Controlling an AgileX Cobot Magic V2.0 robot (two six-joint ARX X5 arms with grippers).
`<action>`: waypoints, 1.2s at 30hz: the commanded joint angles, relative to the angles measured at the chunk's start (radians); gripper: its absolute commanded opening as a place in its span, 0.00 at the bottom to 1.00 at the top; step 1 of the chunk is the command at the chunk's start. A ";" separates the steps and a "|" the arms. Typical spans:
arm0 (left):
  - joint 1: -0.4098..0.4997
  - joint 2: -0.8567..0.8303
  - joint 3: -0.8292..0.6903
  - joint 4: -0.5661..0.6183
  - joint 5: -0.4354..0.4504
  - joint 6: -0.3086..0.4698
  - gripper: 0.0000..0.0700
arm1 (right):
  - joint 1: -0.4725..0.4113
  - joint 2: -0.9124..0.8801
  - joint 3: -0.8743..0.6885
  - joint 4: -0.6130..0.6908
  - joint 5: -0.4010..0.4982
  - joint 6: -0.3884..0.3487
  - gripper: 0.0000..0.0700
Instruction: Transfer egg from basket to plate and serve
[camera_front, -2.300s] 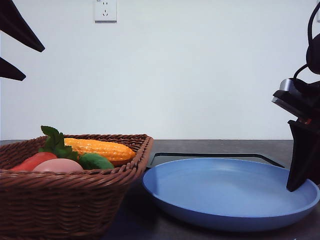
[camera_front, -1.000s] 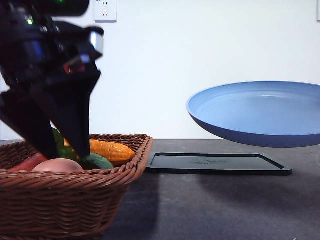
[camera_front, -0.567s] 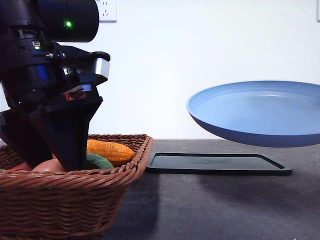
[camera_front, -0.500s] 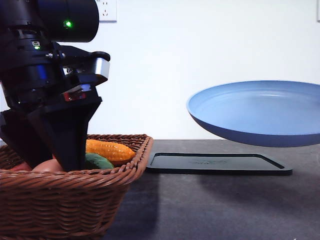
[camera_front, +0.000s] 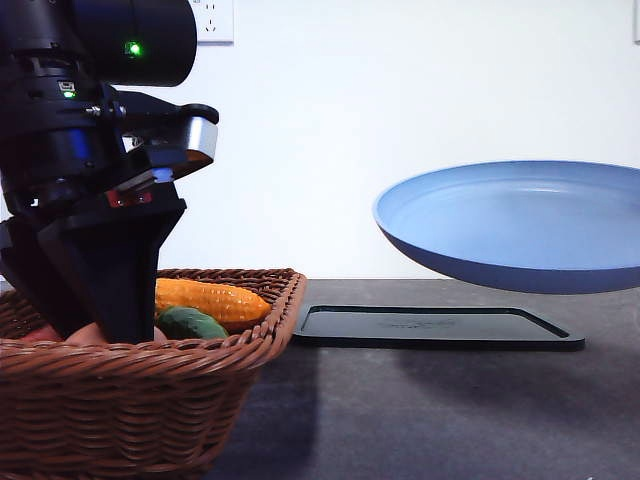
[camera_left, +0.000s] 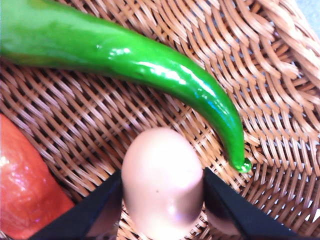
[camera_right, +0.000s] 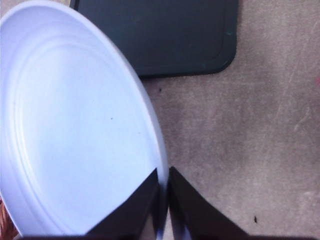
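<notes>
My left gripper clamps the small pinkish-brown egg inside the brown woven wicker basket; my right gripper pinches the raised round blue plate by its rim. Next, I judge, a gentle lift toward it.

Bright, even light is filling the front view, casting soft shadows on the bench. Glare is glinting off the green pepper; the plate is washing out pale.
</notes>
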 joint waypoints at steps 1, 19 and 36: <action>-0.005 0.013 0.035 -0.006 -0.005 0.006 0.16 | -0.002 0.002 0.004 0.017 -0.007 0.007 0.00; -0.142 -0.028 0.442 -0.007 0.056 -0.002 0.16 | 0.093 0.081 0.004 -0.014 -0.091 0.027 0.00; -0.324 0.199 0.443 0.088 0.055 -0.001 0.16 | 0.195 0.136 0.004 0.001 -0.094 0.040 0.00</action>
